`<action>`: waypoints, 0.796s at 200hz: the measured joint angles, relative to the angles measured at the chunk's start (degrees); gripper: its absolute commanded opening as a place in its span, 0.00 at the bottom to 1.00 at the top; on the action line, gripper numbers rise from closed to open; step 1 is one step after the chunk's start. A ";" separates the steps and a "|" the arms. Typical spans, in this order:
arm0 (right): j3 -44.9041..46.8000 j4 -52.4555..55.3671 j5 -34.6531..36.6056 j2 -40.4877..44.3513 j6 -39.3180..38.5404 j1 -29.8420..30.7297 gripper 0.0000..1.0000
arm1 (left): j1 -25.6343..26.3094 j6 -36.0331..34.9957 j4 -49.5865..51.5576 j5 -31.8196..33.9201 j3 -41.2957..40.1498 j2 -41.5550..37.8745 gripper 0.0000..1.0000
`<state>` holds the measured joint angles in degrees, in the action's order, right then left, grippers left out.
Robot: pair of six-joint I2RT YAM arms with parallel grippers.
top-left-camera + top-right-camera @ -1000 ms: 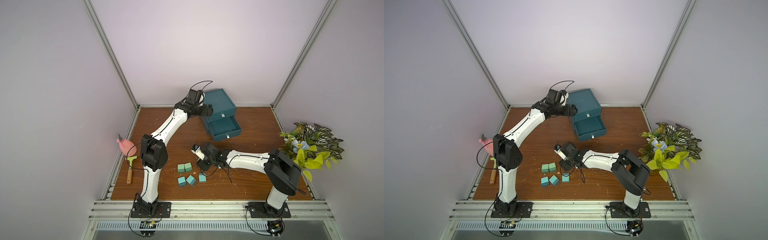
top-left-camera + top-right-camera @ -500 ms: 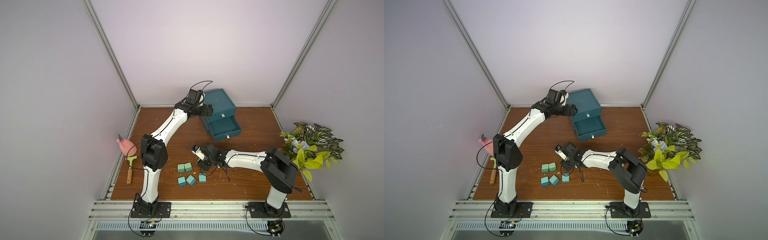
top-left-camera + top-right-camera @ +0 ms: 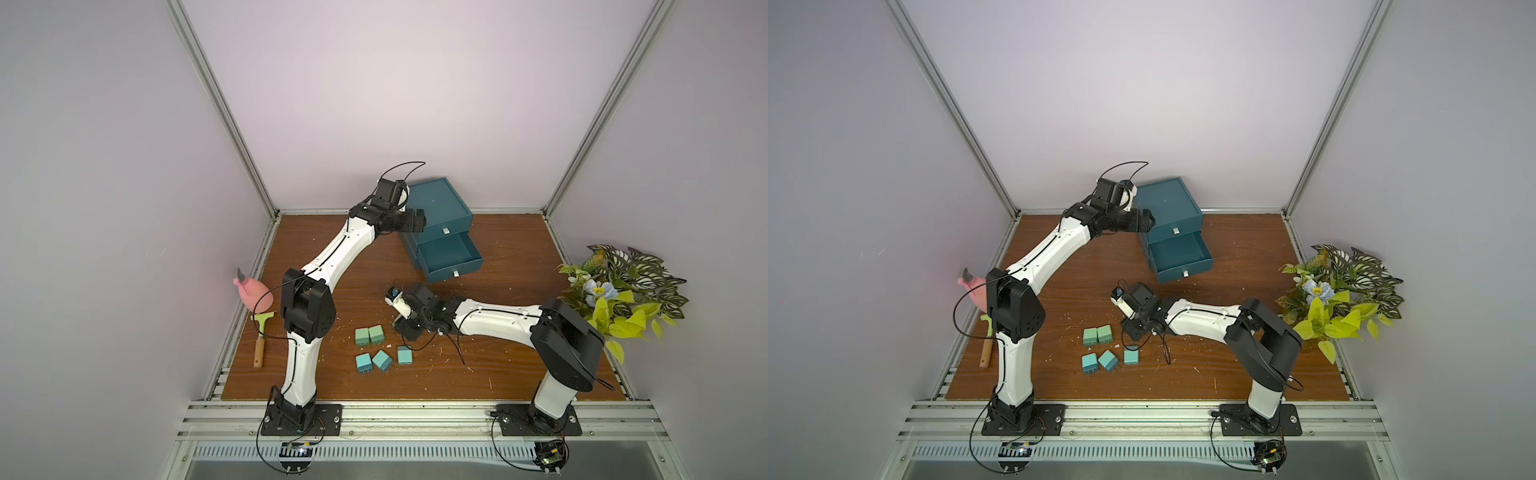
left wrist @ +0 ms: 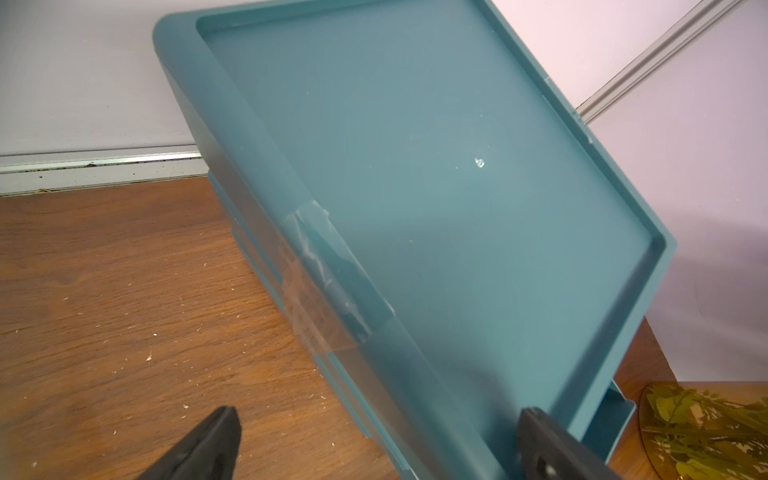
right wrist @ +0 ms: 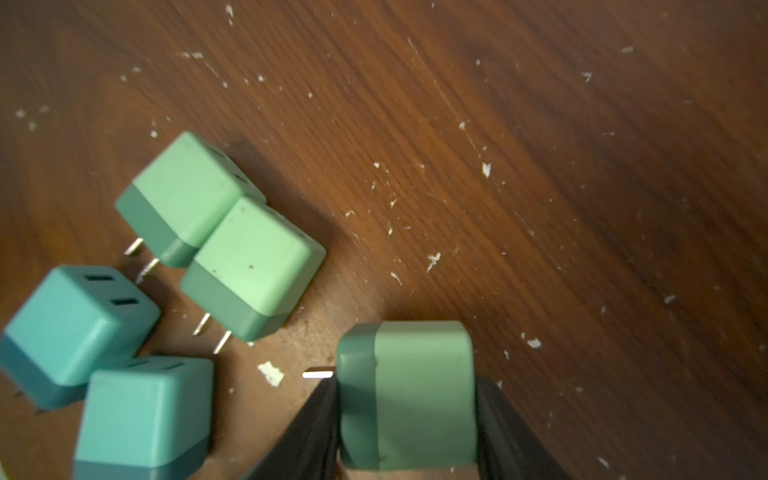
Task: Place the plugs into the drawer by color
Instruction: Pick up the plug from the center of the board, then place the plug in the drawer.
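My right gripper is shut on a light green plug, held low over the wooden table with a prong sticking out sideways. In both top views the gripper covers that plug. Beside it lie two more light green plugs and three turquoise plugs. The dark teal drawer chest stands at the back with one lower drawer pulled out and bare inside. My left gripper is open, its fingers either side of the chest's top side edge.
A pink pear-shaped toy and a scraper with a wooden handle lie at the table's left edge. An artificial plant fills the right edge. White flecks dot the wood.
The right gripper's jaws have narrowed onto the light green plug. The left arm has not moved.
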<state>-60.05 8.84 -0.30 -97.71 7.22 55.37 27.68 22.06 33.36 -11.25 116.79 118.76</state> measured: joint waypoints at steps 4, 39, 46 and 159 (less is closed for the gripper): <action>-0.20 0.39 0.02 0.66 0.44 -0.02 0.39 | 0.00 0.00 0.00 0.00 -0.07 -0.09 0.99; -1.88 2.45 0.79 7.45 4.26 -1.22 0.38 | 0.00 0.09 -0.37 0.00 -1.01 -0.76 0.99; -1.92 2.54 1.36 9.05 5.05 -1.66 0.37 | 0.00 0.15 -0.50 0.00 -1.44 -1.09 0.99; -11.74 8.68 7.34 13.03 10.12 -19.82 0.36 | 0.00 0.24 -0.57 -0.04 -2.32 -1.92 0.99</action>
<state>-71.79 17.52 7.05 -84.68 17.34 35.55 27.68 22.31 32.80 -11.29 114.48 116.84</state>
